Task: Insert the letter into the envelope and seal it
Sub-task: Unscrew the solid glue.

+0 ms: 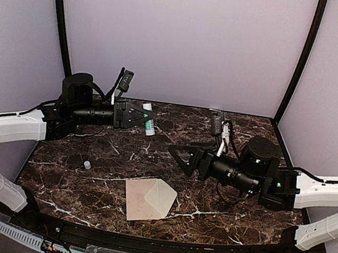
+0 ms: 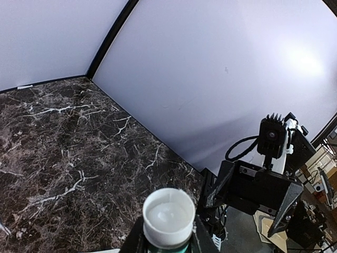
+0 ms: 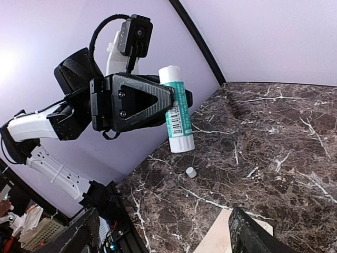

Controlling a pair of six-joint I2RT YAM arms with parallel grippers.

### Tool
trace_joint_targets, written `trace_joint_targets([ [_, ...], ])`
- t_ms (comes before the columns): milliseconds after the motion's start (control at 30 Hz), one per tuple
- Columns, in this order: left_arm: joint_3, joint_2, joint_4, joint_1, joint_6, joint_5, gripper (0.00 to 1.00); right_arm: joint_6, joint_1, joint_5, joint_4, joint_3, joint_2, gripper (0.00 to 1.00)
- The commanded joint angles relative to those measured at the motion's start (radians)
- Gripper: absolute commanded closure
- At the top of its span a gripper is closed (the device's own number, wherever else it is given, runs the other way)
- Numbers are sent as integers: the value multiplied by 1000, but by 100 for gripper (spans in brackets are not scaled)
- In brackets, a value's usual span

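The envelope [image 1: 141,202] lies flat near the table's front edge, its triangular flap [image 1: 164,198] open to the right; a corner of it shows in the right wrist view [image 3: 221,238]. The letter does not show as a separate sheet. My left gripper [image 1: 145,115] hangs over the back left of the table, shut on a white and green glue stick [image 1: 150,129] [image 3: 177,120]. The stick's uncapped top [image 2: 168,213] faces the left wrist camera. My right gripper [image 1: 180,156] [image 3: 166,237] hovers mid-table, above and behind the envelope, open with nothing between its fingers [image 3: 253,237].
A small white cap [image 1: 87,165] [image 3: 191,172] stands on the dark marble table [image 1: 220,209] left of the envelope. Lilac walls with black corner posts [image 1: 61,17] close in the back and sides. The arm bases sit at the near corners.
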Motion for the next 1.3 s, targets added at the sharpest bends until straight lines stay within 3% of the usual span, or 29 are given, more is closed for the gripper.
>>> trace_joint_targets([
  [0, -68, -2, 129, 49, -34, 105, 99, -30, -6, 77, 5, 9, 51, 20],
  [400, -112, -4, 123, 51, -14, 103, 99, -66, 7, 1, 66, 158, 334, 39],
  [1267, -101, 8, 103, 50, -4, 125, 100, -84, -8, 20, 57, 332, 501, 64],
])
